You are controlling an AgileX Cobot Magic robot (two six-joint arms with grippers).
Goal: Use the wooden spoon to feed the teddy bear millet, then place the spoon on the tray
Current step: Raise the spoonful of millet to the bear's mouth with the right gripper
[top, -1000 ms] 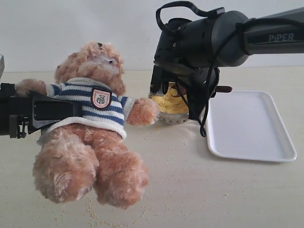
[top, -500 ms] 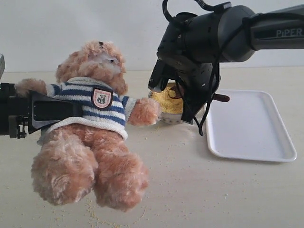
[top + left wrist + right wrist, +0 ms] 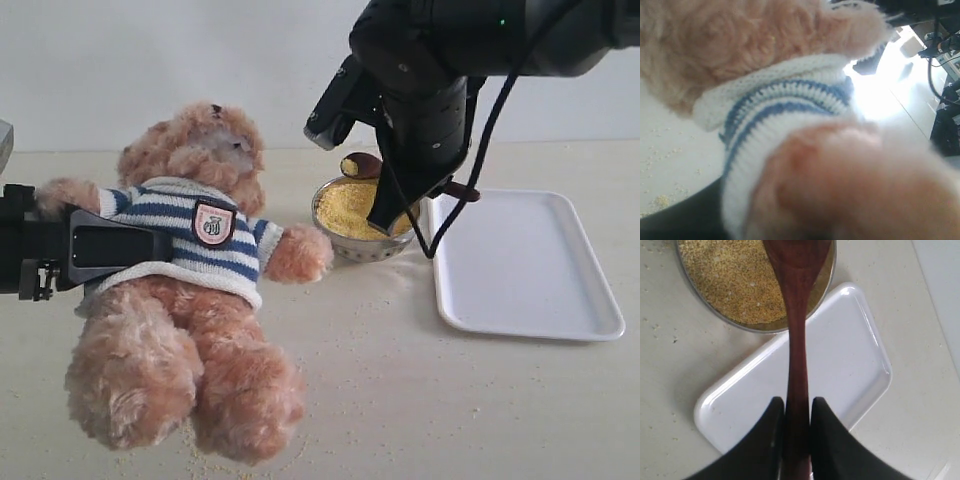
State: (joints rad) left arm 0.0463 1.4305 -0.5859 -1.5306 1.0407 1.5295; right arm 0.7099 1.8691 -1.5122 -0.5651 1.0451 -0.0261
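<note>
The teddy bear (image 3: 200, 290) leans back on the left side of the table in its striped sweater (image 3: 790, 100). My left gripper (image 3: 150, 243) is shut on its torso from the left; the bear hides the jaws in the left wrist view. My right gripper (image 3: 797, 412) is shut on the handle of the wooden spoon (image 3: 796, 340). The spoon (image 3: 361, 165) hangs just above the far rim of the metal bowl (image 3: 345, 245), with some yellow at its tip. The millet (image 3: 735, 285) fills that bowl. The white tray (image 3: 525, 260) lies to the bowl's right.
Loose grains (image 3: 200, 455) are scattered on the table around the bear's feet and in front of the bowl. The right arm's big black body (image 3: 430, 80) and its cables hang over the bowl and the tray's far-left corner.
The right arm has risen and turned, lifting the spoon out of the millet to just above the bowl's rim. The bear has shifted slightly in the left gripper.
</note>
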